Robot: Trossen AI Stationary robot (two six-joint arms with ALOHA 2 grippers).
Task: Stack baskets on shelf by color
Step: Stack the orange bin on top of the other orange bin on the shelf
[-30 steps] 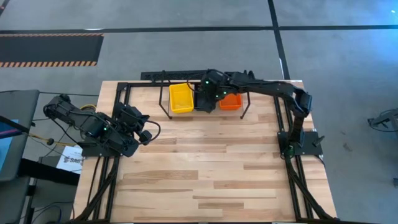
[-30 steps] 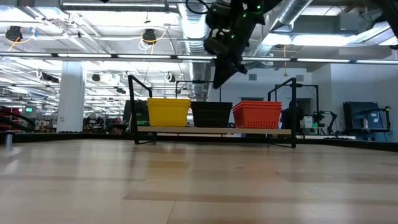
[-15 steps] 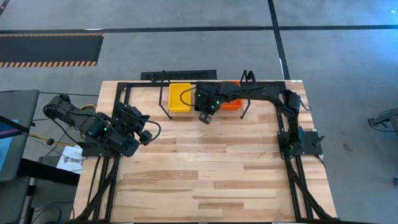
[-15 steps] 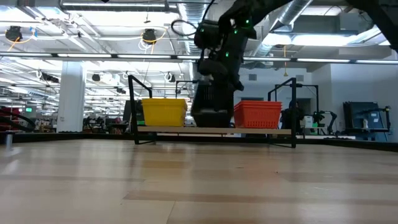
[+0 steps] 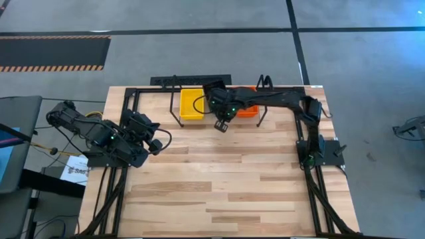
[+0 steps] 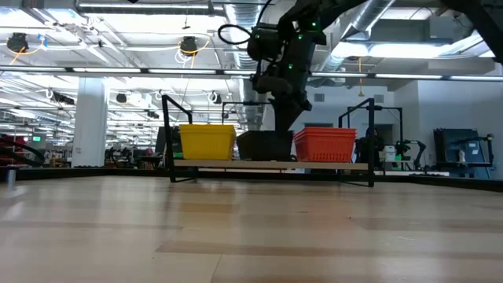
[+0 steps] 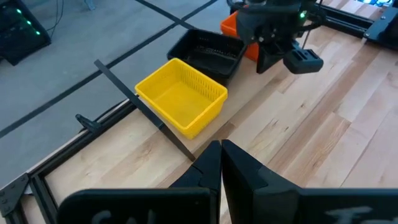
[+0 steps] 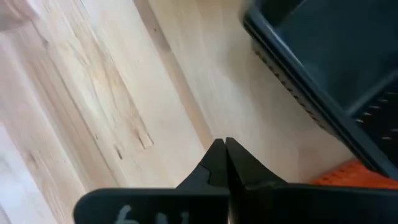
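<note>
The yellow basket, black basket and orange basket look like matt mesh plastic, on a pale smooth wooden shelf over a light, faintly glossy wooden table.

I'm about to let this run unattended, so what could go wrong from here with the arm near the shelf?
1. The right end effector, shut and empty, hangs close in front of the black basket; a careless retreat might nudge it along the shelf.
2. The right arm reaches across above the red-orange basket and could clip it or the wire hoop if it drops.
3. The left end effector waits shut, far off, posing little risk.
</note>
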